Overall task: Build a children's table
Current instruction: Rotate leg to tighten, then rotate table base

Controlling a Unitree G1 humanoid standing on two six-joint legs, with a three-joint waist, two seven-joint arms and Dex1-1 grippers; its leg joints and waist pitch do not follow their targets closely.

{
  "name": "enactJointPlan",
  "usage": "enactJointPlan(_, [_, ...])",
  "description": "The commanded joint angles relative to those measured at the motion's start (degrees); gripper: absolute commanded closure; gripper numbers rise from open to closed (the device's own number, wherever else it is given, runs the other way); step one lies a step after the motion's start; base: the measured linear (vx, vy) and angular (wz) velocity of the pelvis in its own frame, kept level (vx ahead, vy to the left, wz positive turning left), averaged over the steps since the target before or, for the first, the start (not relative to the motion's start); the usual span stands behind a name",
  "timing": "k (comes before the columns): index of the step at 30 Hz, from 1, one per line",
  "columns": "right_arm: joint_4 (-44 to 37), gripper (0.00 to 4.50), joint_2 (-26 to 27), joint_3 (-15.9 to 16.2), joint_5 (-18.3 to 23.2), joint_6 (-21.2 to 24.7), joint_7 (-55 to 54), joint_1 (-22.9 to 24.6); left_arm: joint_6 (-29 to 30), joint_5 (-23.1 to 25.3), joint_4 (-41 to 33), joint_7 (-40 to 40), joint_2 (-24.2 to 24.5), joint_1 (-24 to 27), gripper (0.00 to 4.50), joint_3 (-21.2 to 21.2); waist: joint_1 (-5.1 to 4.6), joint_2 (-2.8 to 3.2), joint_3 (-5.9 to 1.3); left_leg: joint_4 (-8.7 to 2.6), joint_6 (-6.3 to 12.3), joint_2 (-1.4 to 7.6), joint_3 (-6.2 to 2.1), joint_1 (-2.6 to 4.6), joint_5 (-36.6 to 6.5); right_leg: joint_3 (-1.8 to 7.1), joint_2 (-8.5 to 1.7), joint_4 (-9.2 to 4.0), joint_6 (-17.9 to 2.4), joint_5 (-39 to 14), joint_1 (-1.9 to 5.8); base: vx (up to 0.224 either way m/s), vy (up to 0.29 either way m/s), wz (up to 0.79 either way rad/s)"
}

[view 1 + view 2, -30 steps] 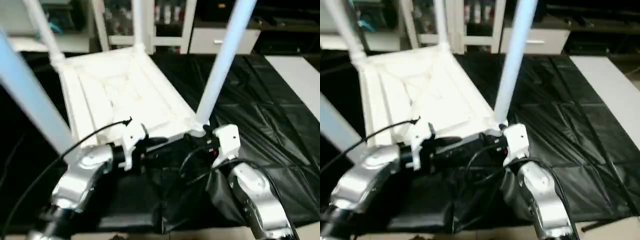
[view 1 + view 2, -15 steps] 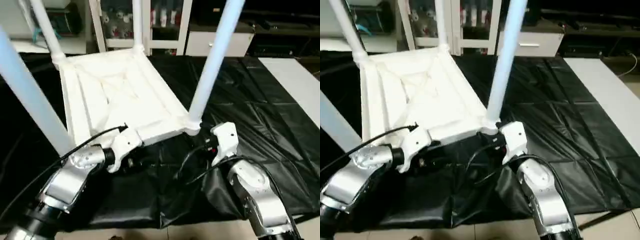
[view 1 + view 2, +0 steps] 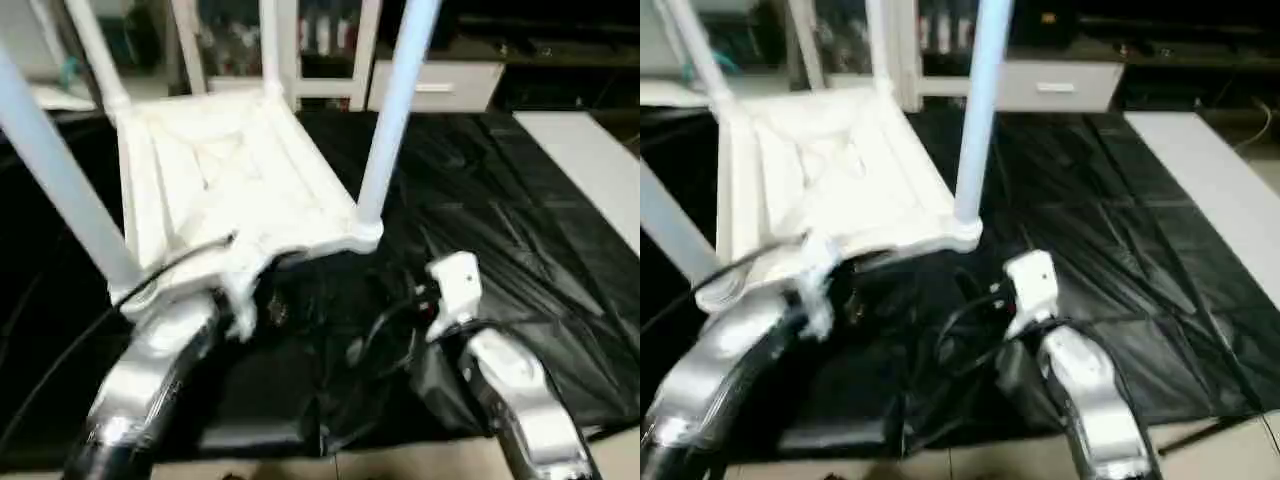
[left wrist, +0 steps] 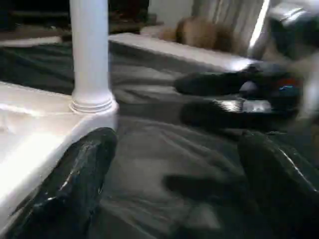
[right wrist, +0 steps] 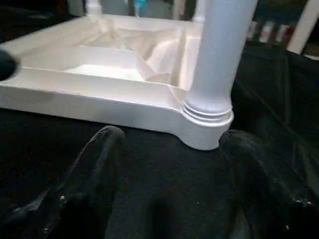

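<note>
The children's table point(image 3: 235, 175) lies upside down on a black plastic sheet point(image 3: 520, 230) spread over a work table, ribbed underside up, white legs point(image 3: 395, 105) standing in its corner sockets. The left gripper point(image 4: 169, 174) sits at the table's near edge, fingers point(image 4: 75, 174) spread wide and holding nothing. The right gripper point(image 5: 169, 169) hangs just short of the near right corner socket, fingers point(image 5: 94, 169) apart, empty. Beyond the table stand a white cabinet with glass doors point(image 3: 290, 50) and a low white drawer unit point(image 3: 435, 85).
</note>
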Motion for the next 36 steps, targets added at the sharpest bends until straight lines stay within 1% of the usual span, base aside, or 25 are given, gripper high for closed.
enactJointPlan(1, [-1.2,1.18,-0.65,-0.77,0.87,-0.8,1.33,0.16,1.5,-3.39,-1.45,-1.78,1.36,0.91,0.06,3.75,0.14,0.27,-3.27,-4.33,1.7,1.32,-0.56,0.37,-13.59,2.12,-2.06,-4.04,-11.83,-11.43,2.59,0.0,0.0,0.0])
enactJointPlan(2, [-1.05,1.18,-1.09,-0.95,1.15,-1.12,2.12,0.07,1.04,-4.44,-1.08,-2.88,2.81,2.44,0.06,6.14,0.06,-0.56,-3.25,-4.31,1.6,1.38,-0.51,0.51,-14.47,2.1,-2.01,-4.28,-11.09,-13.21,2.53,0.0,0.0,0.0])
enactJointPlan(3, [-0.92,1.18,-1.29,-1.09,1.27,-1.25,2.44,-0.04,0.78,-4.79,-0.73,-3.33,3.54,3.04,0.06,7.42,0.36,-0.38,-3.15,-4.43,1.27,1.41,-0.66,0.68,-15.29,2.23,-2.2,-4.33,-9.97,-16.17,2.37,0.0,0.0,0.0])
enactJointPlan(5, [-0.38,1.18,-1.47,-1.33,1.33,-1.42,2.7,-0.37,-0.29,-5.4,0.59,-4.02,5.07,4.04,0.06,10.45,0.38,-0.14,-3.03,-4.63,0.28,1.5,-0.81,0.81,-15.94,2.23,-2.15,-4.52,-8.96,-17.31,2.14,0.0,0.0,0.0])
enactJointPlan(6, [0.55,1.18,-1.68,-1.68,1.39,-1.66,2.98,-1.07,-1.96,-6.45,2.81,-4.67,7.53,5.19,0.06,15.7,0.44,-0.46,-3.04,-4.7,-0.1,1.47,-0.81,0.96,-16.29,2.21,-1.99,-4.52,-8.5,-17.23,1.96,0.0,0.0,0.0])
enactJointPlan(7, [0.92,1.18,-1.74,-1.74,1.5,-1.83,3.11,-1.39,-2.17,-7.66,3.69,-4.89,8.61,5.57,0.06,18.07,0.31,-0.48,-3.08,-4.85,-0.48,1.44,-0.84,0.86,-16.47,2.26,-1.9,-4.41,-8.09,-16.6,2.13,0.0,0.0,0.0])
enactJointPlan(8, [1.05,1.18,-1.78,-1.75,1.52,-1.9,3.16,-1.52,-2.33,-7.98,4.07,-5.03,9.09,5.68,0.06,18.88,0.37,-0.37,-3.09,-4.86,-0.68,1.39,-0.93,0.88,-16.6,2.26,-1.96,-4.34,-8.07,-16.4,2.12,0.0,0.0,0.0])
enactJointPlan(9, [1.52,1.18,-1.95,-1.7,1.55,-2.21,3.45,-1.94,-2.87,-8.73,5.11,-5.45,10.88,6.23,0.06,21.44,0.4,-0.63,-3.16,-4.92,-0.83,1.39,-0.97,1.01,-16.8,2.27,-1.87,-4.26,-7.97,-15.77,2.08,0.0,0.0,0.0])
enactJointPlan(10, [1.79,1.18,-2.02,-1.65,1.51,-2.4,3.59,-2.11,-3.02,-8.9,5.73,-5.68,12.05,6.56,0.06,22.85,0.38,-0.51,-3.26,-4.97,-1.08,1.44,-0.96,1.16,-17.05,2.31,-1.76,-4.2,-8.18,-14.51,2.02,0.0,0.0,0.0])
enactJointPlan(11, [1.79,1.18,-2.02,-1.65,1.51,-2.4,3.59,-2.11,-3.02,-8.9,5.73,-5.68,12.05,6.56,0.06,22.85,0.4,-0.47,-3.33,-4.92,-1.17,1.46,-0.95,1.26,-16.9,2.3,-1.75,-4.05,-8.41,-13.53,1.99,0.0,0.0,0.0])
enactJointPlan(12, [2.19,1.18,-2.08,-1.62,1.46,-2.64,3.75,-2.38,-2.7,-9.14,7.06,-6.42,14.35,7.11,0.06,25.03,0.5,-0.5,-3.28,-4.98,-1.23,1.49,-0.88,1.41,-17.04,2.31,-1.68,-3.95,-8.88,-12.49,1.84,0.0,0.0,0.0])
enactJointPlan(13, [2.3,1.18,-2.09,-1.62,1.46,-2.72,3.8,-2.44,-2.32,-9.18,7.46,-6.98,15.48,7.49,0.06,25.69,0.43,-0.67,-3.35,-4.98,-1.21,1.4,-0.86,1.35,-17.29,2.34,-1.67,-3.88,-8.91,-12.33,1.98,0.0,0.0,0.0])
enactJointPlan(14, [2.62,1.18,-2.04,-1.59,1.35,-2.97,3.9,-2.61,-1.48,-9.11,8.26,-7.89,17.0,7.77,0.06,26.33,0.45,-0.44,-3.39,-5.02,-1.4,1.42,-0.87,1.38,-17.21,2.37,-1.72,-3.86,-9.0,-11.97,2.01,0.0,0.0,0.0])
enactJointPlan(16, [2.78,1.18,-1.98,-1.59,1.27,-3.1,3.86,-2.71,-1.42,-8.96,9.06,-8.24,17.61,7.55,0.06,26.59,0.47,-0.43,-3.28,-5.06,-1.56,1.44,-0.82,1.51,-17.93,2.41,-1.75,-3.99,-9.27,-12.49,1.92,0.0,0.0,0.0])
enactJointPlan(17, [2.88,1.18,-1.91,-1.61,1.22,-3.19,3.85,-2.75,-1.35,-9.09,9.57,-8.42,17.89,7.34,0.06,26.77,0.52,-0.15,-3.26,-5.08,-1.71,1.44,-0.86,1.56,-18.38,2.43,-1.8,-4.0,-9.36,-12.86,1.9,0.0,0.0,0.0])
enactJointPlan(18, [2.85,1.18,-1.87,-1.66,1.19,-3.25,3.83,-2.71,-0.97,-9.21,9.89,-8.48,18.24,7.2,0.06,26.89,0.53,-0.36,-3.24,-5.11,-1.9,1.47,-0.85,1.59,-19.07,2.44,-1.82,-4.06,-9.38,-13.62,1.96,0.0,0.0,0.0])
enactJointPlan(19, [2.87,1.18,-1.83,-1.69,1.15,-3.33,3.81,-2.7,-1.03,-9.04,10.47,-8.72,18.8,7.08,0.06,26.93,0.61,0.0,-3.25,-5.14,-2.08,1.47,-0.93,1.62,-19.2,2.46,-1.87,-4.03,-9.39,-13.73,1.96,0.0,0.0,0.0])
enactJointPlan(20, [2.78,1.18,-1.91,-1.7,1.02,-3.47,3.76,-2.56,-1.32,-8.92,11.17,-8.89,19.29,6.82,0.06,27.17,0.56,-0.22,-3.21,-5.14,-2.1,1.42,-0.91,1.59,-19.49,2.48,-1.86,-4.17,-9.28,-14.23,1.99,0.0,0.0,0.0])
enactJointPlan(21, [2.65,1.18,-2.01,-1.72,0.95,-3.65,3.75,-2.35,-1.33,-9.07,11.91,-9.12,19.8,6.57,0.06,27.61,0.59,0.39,-3.14,-5.25,-2.41,1.45,-1.05,1.66,-20.16,2.51,-1.96,-4.16,-9.28,-14.89,2.02,0.0,0.0,0.0])
enactJointPlan(22, [2.48,1.18,-2.19,-1.83,0.92,-3.94,3.69,-1.96,-1.36,-9.55,12.97,-9.88,20.81,6.57,0.06,28.55,0.45,0.12,-3.11,-5.16,-2.43,1.36,-0.95,1.74,-20.66,2.5,-1.89,-4.36,-9.22,-15.44,1.96,0.0,0.0,0.0])
enactJointPlan(23, [2.46,1.18,-2.22,-1.86,0.92,-3.97,3.68,-1.9,-1.37,-9.61,13.11,-9.98,20.96,6.59,0.06,28.69,0.45,0.12,-3.11,-5.16,-2.43,1.36,-0.95,1.74,-20.66,2.5,-1.89,-4.36,-9.22,-15.44,1.96,0.0,0.0,0.0])
enactJointPlan(24, [2.46,1.18,-2.25,-2.0,0.94,-4.1,3.57,-1.74,-2.81,-8.86,14.18,-9.79,21.55,6.46,0.06,29.14,0.43,0.31,-3.03,-5.27,-2.51,1.41,-1.11,1.72,-21.4,2.51,-1.93,-4.41,-9.18,-16.6,2.06,0.0,0.0,0.0])
enactJointPlan(26, [2.58,1.18,-2.21,-2.18,0.93,-4.3,3.32,-1.63,-3.76,-8.44,15.81,-9.59,22.33,6.11,0.06,29.87,0.35,0.3,-3.08,-5.25,-2.57,1.39,-1.21,1.8,-21.72,2.53,-1.96,-4.46,-9.18,-17.12,2.12,0.0,0.0,0.0])
enactJointPlan(28, [2.64,1.18,-2.08,-2.21,0.9,-4.41,3.17,-1.62,-4.77,-7.97,18.13,-9.26,22.92,5.23,0.06,30.7,0.3,0.39,-3.06,-5.24,-2.57,1.37,-1.18,1.96,-21.87,2.48,-1.82,-4.44,-9.39,-16.64,1.95,0.0,0.0,0.0])
enactJointPlan(36, [2.68,1.18,-2.42,-1.17,0.21,-5.18,3.56,-1.11,-6.88,-8.04,23.84,-9.65,24.18,3.23,0.06,31.85,0.49,0.62,-3.22,-5.24,-2.7,1.48,-1.13,2.03,-21.14,2.49,-1.95,-4.06,-10.81,-13.69,2.15,0.0,0.0,0.0])
